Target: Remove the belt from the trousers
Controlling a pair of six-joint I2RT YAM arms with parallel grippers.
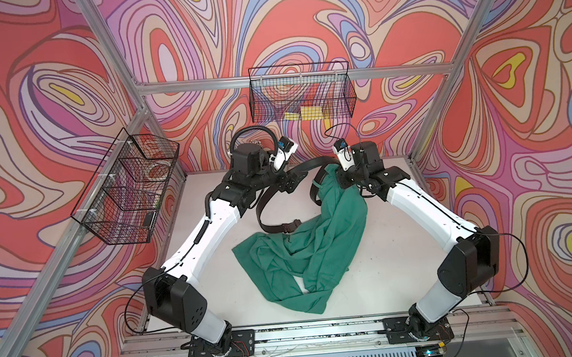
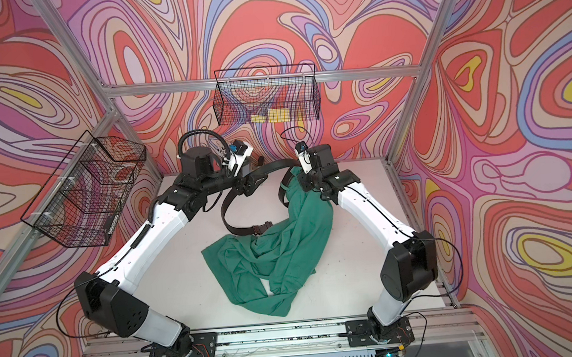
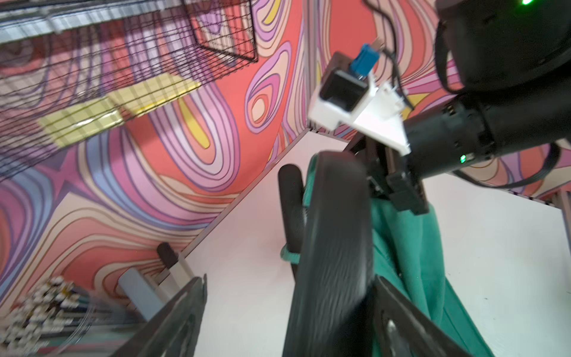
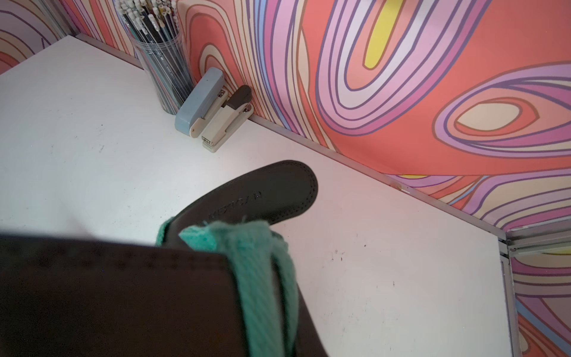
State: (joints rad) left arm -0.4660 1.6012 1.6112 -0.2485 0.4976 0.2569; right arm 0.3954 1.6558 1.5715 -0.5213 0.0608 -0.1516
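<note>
The teal-green trousers lie crumpled on the white table, with their waistband lifted at the back. My right gripper is shut on that waistband. In the right wrist view its jaws are hidden behind the black belt and a green belt loop. The belt arcs from the waistband to my left gripper, then loops down to its buckle. My left gripper is open. The belt rests against one of its fingers.
A wire basket hangs on the back wall and another wire basket on the left wall. A cup of pens and two staplers stand against the back wall behind my left arm.
</note>
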